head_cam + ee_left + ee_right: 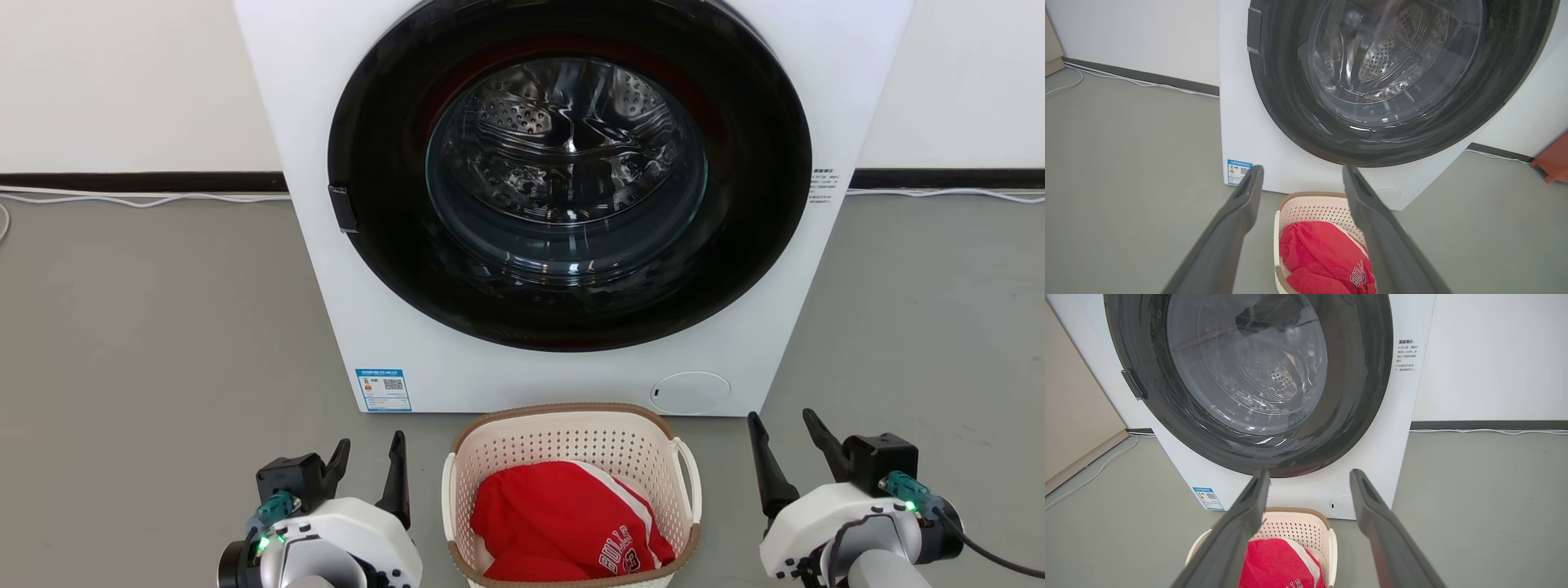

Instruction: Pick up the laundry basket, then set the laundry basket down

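Dark left claw (371, 441), right claw (779, 416), agape, empty

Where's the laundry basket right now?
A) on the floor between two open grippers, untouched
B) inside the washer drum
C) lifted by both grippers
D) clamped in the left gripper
A: the laundry basket sits on the floor before the washing machine. The left gripper and right gripper are open on either side, clear of its handles.
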Available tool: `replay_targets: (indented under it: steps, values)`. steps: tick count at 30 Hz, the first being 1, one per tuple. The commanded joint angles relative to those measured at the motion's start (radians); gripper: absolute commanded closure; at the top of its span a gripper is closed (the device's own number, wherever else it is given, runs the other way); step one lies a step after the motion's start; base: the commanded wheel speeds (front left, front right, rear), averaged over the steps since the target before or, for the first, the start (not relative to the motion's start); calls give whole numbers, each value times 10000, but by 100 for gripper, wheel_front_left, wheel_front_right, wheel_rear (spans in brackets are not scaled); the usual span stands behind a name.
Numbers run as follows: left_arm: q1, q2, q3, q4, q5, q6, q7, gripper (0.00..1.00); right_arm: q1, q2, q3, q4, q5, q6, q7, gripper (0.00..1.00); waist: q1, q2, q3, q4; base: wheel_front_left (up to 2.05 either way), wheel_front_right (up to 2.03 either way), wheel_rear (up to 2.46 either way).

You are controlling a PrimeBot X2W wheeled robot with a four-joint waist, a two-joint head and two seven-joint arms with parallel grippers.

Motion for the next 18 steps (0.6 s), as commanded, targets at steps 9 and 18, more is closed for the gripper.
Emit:
replay_targets:
  steps: [9, 18]
  values:
    - [316, -40, -1, 321, -21, 105, 16, 100, 315, 48, 9, 295, 28, -9, 48, 100, 0, 0, -4, 4, 0, 0, 0]
    - [626, -35, 217, 260, -712, -7, 247, 100, 637, 74, -107, 204, 899, -5, 322, 100, 22, 0, 14, -14, 0, 0, 0]
